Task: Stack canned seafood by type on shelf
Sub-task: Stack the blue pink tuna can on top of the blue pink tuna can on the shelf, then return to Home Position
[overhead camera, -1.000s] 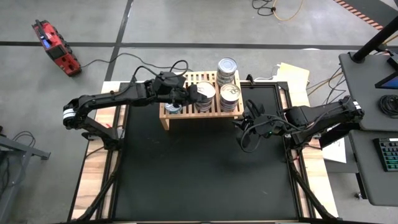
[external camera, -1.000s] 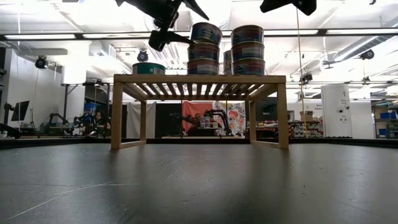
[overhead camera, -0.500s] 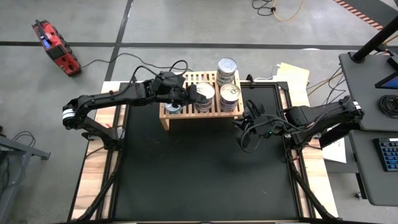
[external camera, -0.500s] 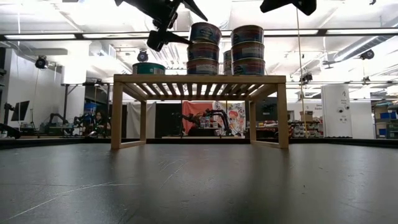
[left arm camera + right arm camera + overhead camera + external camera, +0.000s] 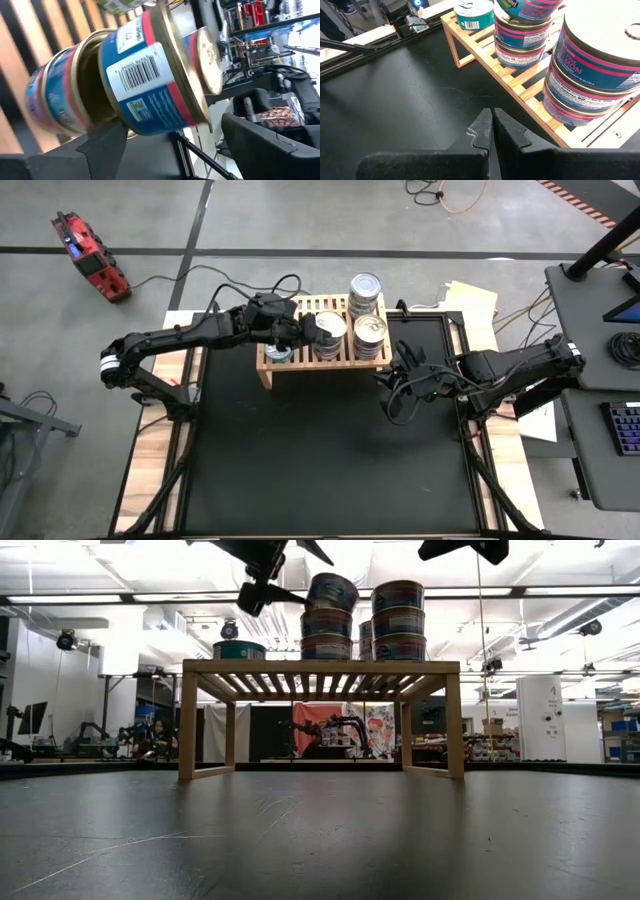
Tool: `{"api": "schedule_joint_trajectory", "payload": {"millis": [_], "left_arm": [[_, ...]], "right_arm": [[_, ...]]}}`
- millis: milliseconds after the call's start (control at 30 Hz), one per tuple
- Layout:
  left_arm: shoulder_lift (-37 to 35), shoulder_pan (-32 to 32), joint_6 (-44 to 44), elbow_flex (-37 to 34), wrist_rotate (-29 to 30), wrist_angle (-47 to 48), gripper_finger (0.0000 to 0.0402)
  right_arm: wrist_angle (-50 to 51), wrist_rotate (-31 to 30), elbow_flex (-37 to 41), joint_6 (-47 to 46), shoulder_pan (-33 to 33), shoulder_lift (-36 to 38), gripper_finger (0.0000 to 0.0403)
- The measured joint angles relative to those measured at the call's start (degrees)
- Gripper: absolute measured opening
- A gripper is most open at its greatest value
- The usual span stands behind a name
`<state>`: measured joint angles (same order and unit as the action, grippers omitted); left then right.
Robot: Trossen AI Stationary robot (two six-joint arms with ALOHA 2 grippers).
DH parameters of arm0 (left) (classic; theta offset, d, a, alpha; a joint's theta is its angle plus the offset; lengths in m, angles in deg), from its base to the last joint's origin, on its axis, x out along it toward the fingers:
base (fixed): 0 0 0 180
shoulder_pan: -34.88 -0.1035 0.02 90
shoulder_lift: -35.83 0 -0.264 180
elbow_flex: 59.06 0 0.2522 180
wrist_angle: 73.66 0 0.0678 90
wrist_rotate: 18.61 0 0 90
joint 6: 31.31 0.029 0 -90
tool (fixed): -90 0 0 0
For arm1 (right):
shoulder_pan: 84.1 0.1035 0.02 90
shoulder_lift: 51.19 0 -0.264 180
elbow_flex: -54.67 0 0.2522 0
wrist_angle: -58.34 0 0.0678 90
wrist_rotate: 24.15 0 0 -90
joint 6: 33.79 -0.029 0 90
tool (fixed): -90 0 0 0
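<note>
Left end effector (image 5: pixel 303 330) wide beside tilted top can (image 5: pixel 331 590) over shelf (image 5: pixel 272 368) edge; right end effector (image 5: pixel 492 131) pinched closed above bare mat (image 5: pixel 320 460)

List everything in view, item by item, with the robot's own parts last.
shelf: one, light wood, at the far edge of the mat
teal can: one, teal label, alone at the shelf's left end
middle stack: three cans, blue and pink labels, mid shelf; the top can is tilted
front right stack: three cans, same labels, at the shelf's right end
back stack: same labels, silver lid, behind the front right stack; count unclear
mat: one, black, covering the table
red device: one, on the floor, far left
papers: pale, right of the shelf
keyboard: one, dark, on the side desk
left tool: open, at the tilted top can
right tool: shut, over the mat, right of the shelf
</note>
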<state>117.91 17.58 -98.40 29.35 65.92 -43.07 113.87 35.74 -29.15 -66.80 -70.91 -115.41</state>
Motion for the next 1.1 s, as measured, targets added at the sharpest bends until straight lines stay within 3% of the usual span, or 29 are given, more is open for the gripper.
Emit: {"api": "schedule_joint_trajectory", "payload": {"millis": [367, 533, 733, 867, 1100], "left_arm": [[0.0, -0.5, 4.1, 6.2, 2.1, 14.2, 0.0304], [0.0, -0.4, 5.5, 8.2, 3.0, 16.3, 0.0304], [0.0, 0.3, 13.2, 16.7, 4.3, 25.0, 0.0304], [-0.1, 5.1, 23.9, 22.3, 11.6, 30.4, 0.0304], [-0.5, 19.8, 39.7, 24.3, 20.4, 24.3, 0.0304]], "right_arm": [[0.0, 0.0, 0.0, 0.0, 0.0, 0.0, 0.0009], [0.0, 0.0, 0.0, 0.1, 0.0, 0.0, 0.0009], [1.0, 0.0, 0.0, 0.0, 0.0, 0.0, 0.0009], [-0.1, 0.0, 0.5, 1.6, 0.1, 0.0, 0.0009], [-15.6, 3.5, 4.0, 13.5, 0.4, 0.0, 0.0009]]}}
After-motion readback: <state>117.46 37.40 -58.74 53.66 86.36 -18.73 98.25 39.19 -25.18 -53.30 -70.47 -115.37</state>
